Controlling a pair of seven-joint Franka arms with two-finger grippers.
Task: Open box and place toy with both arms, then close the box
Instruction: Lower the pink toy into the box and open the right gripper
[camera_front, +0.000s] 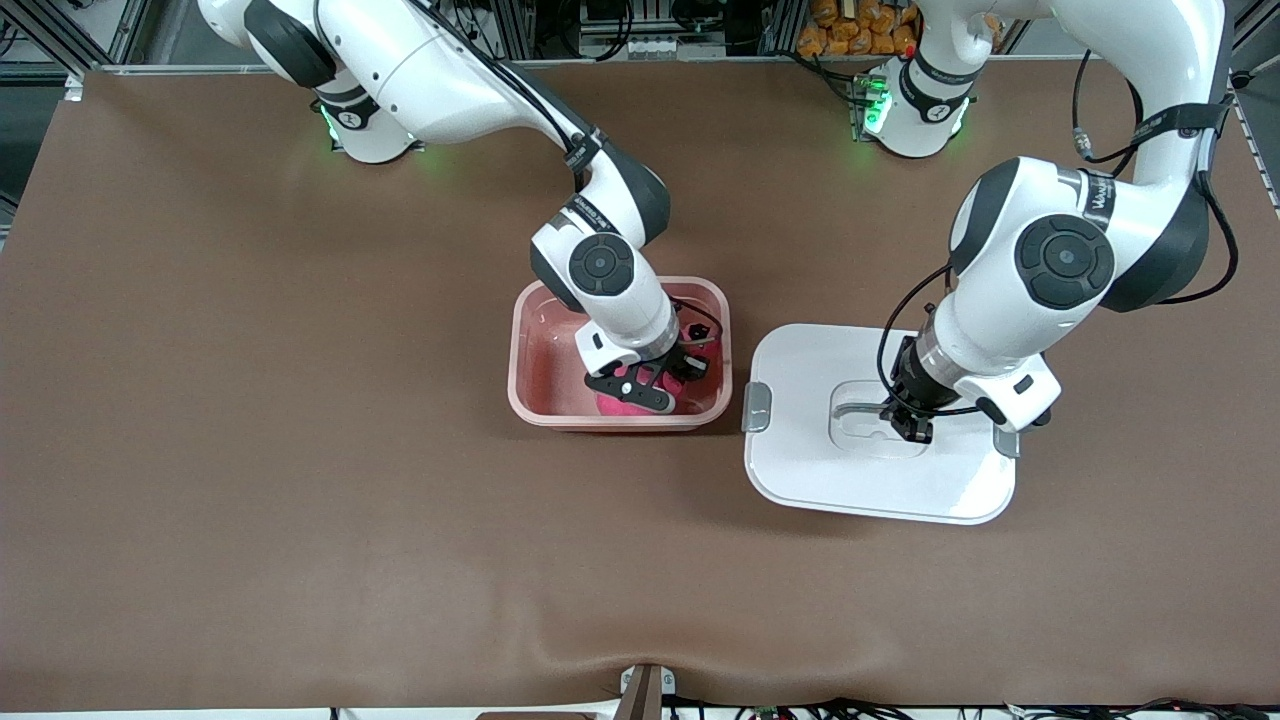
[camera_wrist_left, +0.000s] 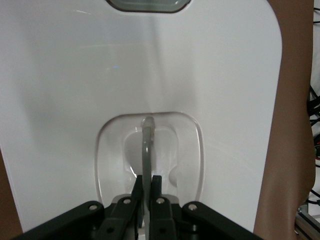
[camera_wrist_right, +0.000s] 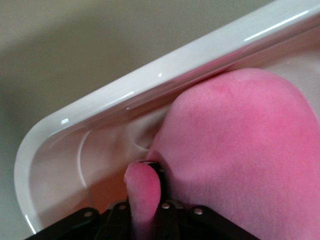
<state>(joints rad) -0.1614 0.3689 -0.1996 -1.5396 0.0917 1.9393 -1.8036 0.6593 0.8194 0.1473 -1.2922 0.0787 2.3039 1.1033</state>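
Front view: the right gripper (camera_front: 650, 385) is lowered inside the open pink box (camera_front: 522, 340), its fingers pinched on a small protruding part of the hot-pink toy (camera_front: 625, 403), which sits in the box directly under that gripper, against the wall nearer the front camera. The left gripper (camera_front: 908, 423) is down on the white lid (camera_front: 800, 470), which is held up above the brown table (camera_front: 250, 450) beside the box, toward the left arm's end. In the left wrist view its fingers (camera_wrist_left: 156, 192) are shut on the grey handle (camera_wrist_left: 147, 145) standing up from the lid's recess, a grey side clip (camera_front: 757, 407) showing at the lid's edge nearest the box.
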